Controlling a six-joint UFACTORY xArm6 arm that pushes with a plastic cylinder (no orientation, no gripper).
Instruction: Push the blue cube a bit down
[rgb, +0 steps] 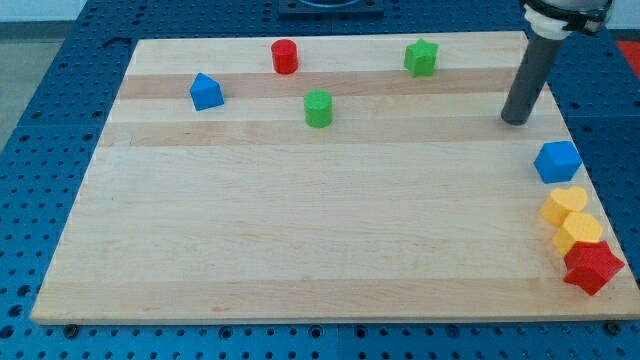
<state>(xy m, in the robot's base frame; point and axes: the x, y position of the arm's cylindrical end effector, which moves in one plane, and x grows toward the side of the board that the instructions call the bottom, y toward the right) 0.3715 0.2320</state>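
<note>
You'll find the blue cube (557, 161) at the tabletop's (300, 240) right edge, my tip (516, 121) just above-left of it, apart. No pincer shows. Directly below, the yellow blocks (565, 204) crowd it; open tabletop lies left.

Board (300, 230): pale wood, visible grain in bands, smooth w/ faint satin sheen. Blocks look like matt plastic, solid colour: blue cube (557, 161), far-left blue block (206, 92), red cylinder (285, 56), green cylinder (318, 108), green star-ish block (422, 57), 2 yellow blocks (564, 204) (580, 232), red star (593, 266). Rod to my tip (516, 120): dark grey, smooth, semi-matt. Blue perforated base (60, 110): matt, prob. metal.
</note>
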